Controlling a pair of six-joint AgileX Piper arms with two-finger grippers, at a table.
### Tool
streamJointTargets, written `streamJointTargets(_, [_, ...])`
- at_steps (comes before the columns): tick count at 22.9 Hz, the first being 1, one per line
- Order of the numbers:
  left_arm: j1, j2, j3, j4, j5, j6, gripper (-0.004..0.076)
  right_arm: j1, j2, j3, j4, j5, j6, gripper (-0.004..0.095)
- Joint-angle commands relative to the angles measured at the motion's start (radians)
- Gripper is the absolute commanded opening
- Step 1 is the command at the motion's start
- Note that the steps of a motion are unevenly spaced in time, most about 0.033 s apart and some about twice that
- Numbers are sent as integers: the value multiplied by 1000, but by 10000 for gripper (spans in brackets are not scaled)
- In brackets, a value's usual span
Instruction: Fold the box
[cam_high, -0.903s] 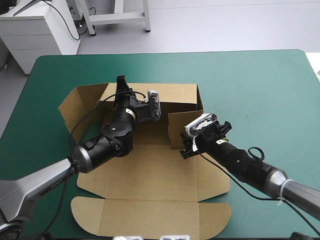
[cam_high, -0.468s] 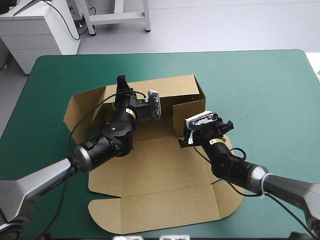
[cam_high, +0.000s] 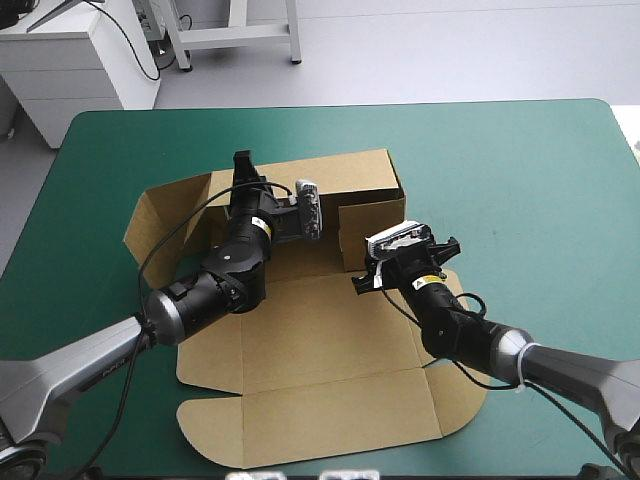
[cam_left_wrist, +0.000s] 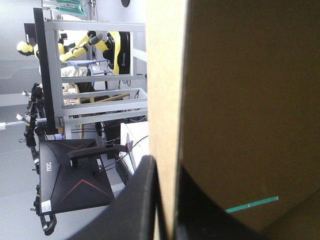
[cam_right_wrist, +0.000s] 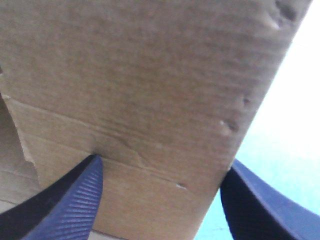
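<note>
The brown box (cam_high: 320, 340) lies partly folded in the middle of the teal-green table, its back wall (cam_high: 345, 175) raised and its lid (cam_high: 310, 425) flat toward the near edge. My left gripper (cam_high: 242, 160) reaches over the back wall. In the left wrist view, the left gripper (cam_left_wrist: 167, 165) is shut on that wall's top edge (cam_left_wrist: 162, 75). My right gripper (cam_high: 361, 283) sits at the upright right side flap (cam_high: 372, 232). Seen from the right wrist, the right gripper (cam_right_wrist: 163, 160) is open and the flap's face (cam_right_wrist: 150, 75) fills the space between its fingers.
The box's left side flap (cam_high: 160, 215) leans outward. Its lid reaches close to the table's near edge. Bare teal-green cover (cam_high: 520, 190) lies to the right of the box and beyond it.
The box has turned and slid to the right, its lid swinging toward the near right. My right gripper moved in toward the right side flap. The left gripper kept its hold on the back wall.
</note>
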Motion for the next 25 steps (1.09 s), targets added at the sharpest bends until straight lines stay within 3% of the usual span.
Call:
streamJointTargets(1, [-1, -29, -23, 3, -2, -16, 11, -29, -30, -37, -48, -44, 28, 606])
streamJointTargets(4, [-1, -29, -23, 3, -7, -16, 11, -64, -30, -56, -142, 13, 81, 523])
streamJointTargets(5, [-1, -29, -23, 3, -7, -16, 11, -68, -27, -65, -203, 15, 130, 371])
streamJointTargets(9, [-1, -29, -23, 3, -7, -16, 11, -73, -24, -75, -252, 43, 196, 13])
streamJointTargets(15, [-1, -29, -23, 3, -8, -16, 11, -73, -24, -75, -256, 93, 196, 61])
streamJointTargets(22, [-1, -29, -23, 3, -18, -16, 11, -73, -24, -79, -306, 108, 210, 457])
streamJointTargets(25, [-1, -29, -23, 3, -25, -16, 11, -75, -24, -95, -308, 110, 208, 556])
